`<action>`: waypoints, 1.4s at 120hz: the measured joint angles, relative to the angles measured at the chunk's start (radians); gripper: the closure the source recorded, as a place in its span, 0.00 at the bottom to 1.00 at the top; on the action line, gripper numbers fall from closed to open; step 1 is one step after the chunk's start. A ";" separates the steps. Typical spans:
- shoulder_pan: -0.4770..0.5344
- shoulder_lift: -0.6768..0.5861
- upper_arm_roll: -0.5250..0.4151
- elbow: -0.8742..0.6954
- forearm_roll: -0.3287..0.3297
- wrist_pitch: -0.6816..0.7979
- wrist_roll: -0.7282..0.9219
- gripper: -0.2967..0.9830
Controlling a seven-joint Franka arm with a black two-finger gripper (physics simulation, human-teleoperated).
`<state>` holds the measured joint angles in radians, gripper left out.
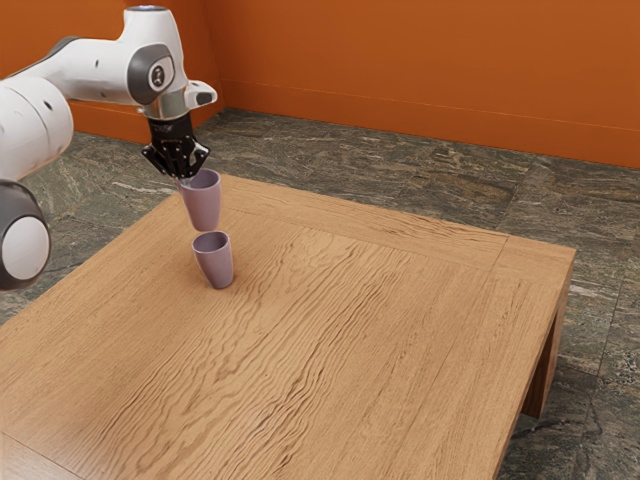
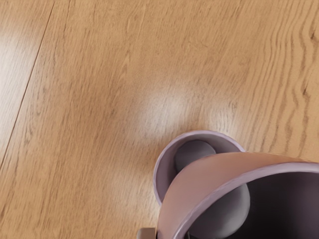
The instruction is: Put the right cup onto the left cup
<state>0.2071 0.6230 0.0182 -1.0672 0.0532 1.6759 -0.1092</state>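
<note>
Above the table (image 1: 330, 340), our gripper (image 1: 185, 180) is nearly closed, pinching the rim wall of the held cup (image 1: 205, 205) at its 10 o'clock in the exterior view. That mauve cup hangs mouth up, its long axis near vertical. Between 5 and 6 o'clock from it, in that view, stands the lower cup (image 1: 215, 263), upright and open. Seen from the wrist, the two overlap only partly, so we judge they need centring before we lower.
</note>
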 joint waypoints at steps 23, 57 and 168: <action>0.000 0.025 0.000 0.022 0.002 -0.004 0.005 0.85; 0.006 0.045 0.000 0.024 0.003 -0.001 0.010 0.85; 0.009 0.097 -0.007 0.040 0.001 0.007 0.016 0.85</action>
<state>0.2163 0.7198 0.0112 -1.0267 0.0546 1.6831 -0.0930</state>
